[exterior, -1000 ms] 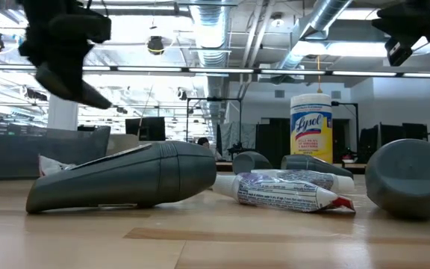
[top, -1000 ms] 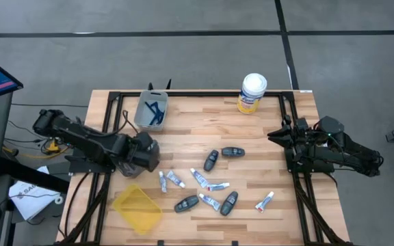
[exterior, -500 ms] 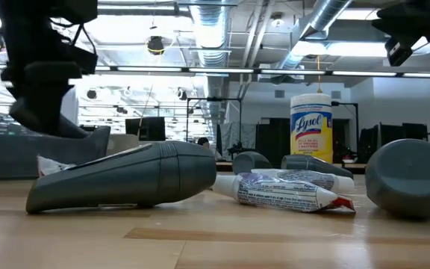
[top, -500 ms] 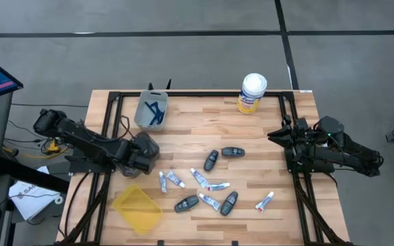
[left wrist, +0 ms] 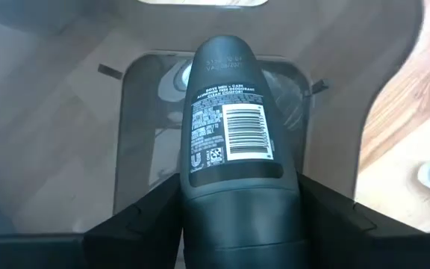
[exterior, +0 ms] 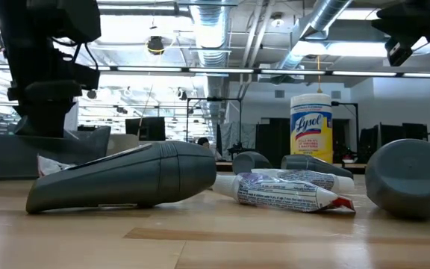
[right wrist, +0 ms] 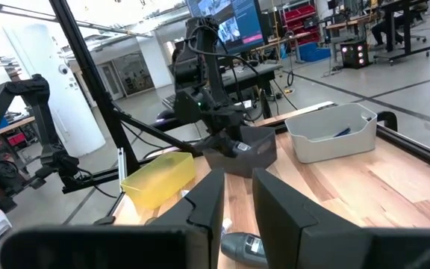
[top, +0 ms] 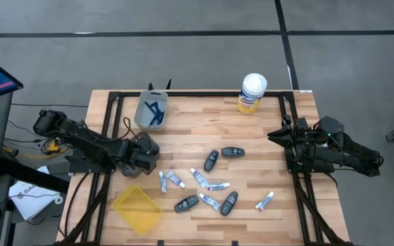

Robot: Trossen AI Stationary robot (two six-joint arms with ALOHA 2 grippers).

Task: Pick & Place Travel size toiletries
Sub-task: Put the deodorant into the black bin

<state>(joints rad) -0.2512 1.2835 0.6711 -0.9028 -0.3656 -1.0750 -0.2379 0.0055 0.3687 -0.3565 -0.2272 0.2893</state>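
Several dark grey oval deodorant bottles and small white tubes lie flat on the wooden table, mostly in its near middle. In the low view, one bottle and one tube lie close by. My left gripper hangs at the table's left side, shut on one dark grey bottle above a dark grey bin. That bin also shows in the right wrist view. My right gripper waits at the right edge, open by a narrow gap. My left gripper pinches the dark grey deodorant bottle between its two fingers at the end nearest the wrist. It comes from above, pointing down, and the bottle lies along the fingers. The bottle is lifted clear, its labelled end pointing down into the grey bin.
A light grey bin with blue razors stands at the far left. A yellow bin sits at the near left corner. The yellow canister with a white lid stands at the far edge. Black frame rails run along both sides.
My left gripper, still shut on the bottle, has come down over the dark grey bin. The items on the table have stayed where they were.
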